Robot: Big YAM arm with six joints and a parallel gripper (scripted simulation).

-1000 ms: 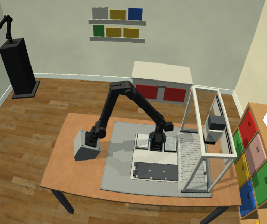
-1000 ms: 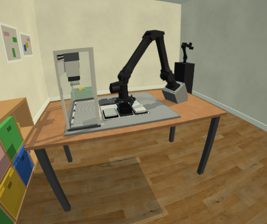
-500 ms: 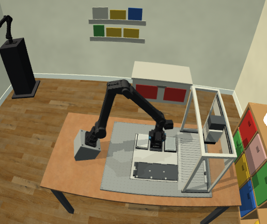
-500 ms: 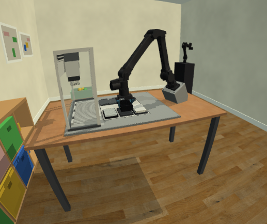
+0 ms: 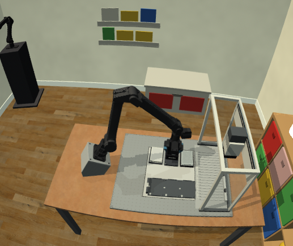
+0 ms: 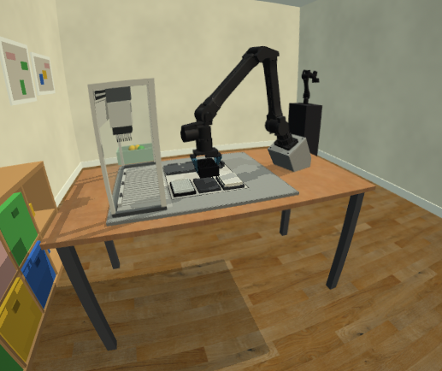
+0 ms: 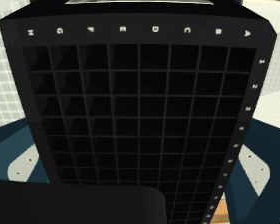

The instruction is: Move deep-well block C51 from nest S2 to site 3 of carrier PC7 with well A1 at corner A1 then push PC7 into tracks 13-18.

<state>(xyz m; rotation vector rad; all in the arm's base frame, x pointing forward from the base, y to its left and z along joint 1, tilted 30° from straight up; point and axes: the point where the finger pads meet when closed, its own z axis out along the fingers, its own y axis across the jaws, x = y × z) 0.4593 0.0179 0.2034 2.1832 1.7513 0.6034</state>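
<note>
The deep-well block C51 is black with a grid of square wells and fills the wrist view. Small grey characters run along its far short rim and down its right long rim. My gripper is shut on the block across its width. It holds the block level, a little above the middle nest S2. The dark grey carrier PC7 lies on the pale apron in front of the nests, with its sites empty. The ribbed rails lie to its right, under the instrument frame.
A pale plate sits in each neighbouring nest, one on the left and one on the right of the held block. The white instrument frame with its grey pipetting head stands over the rails. The arm's base is on the left.
</note>
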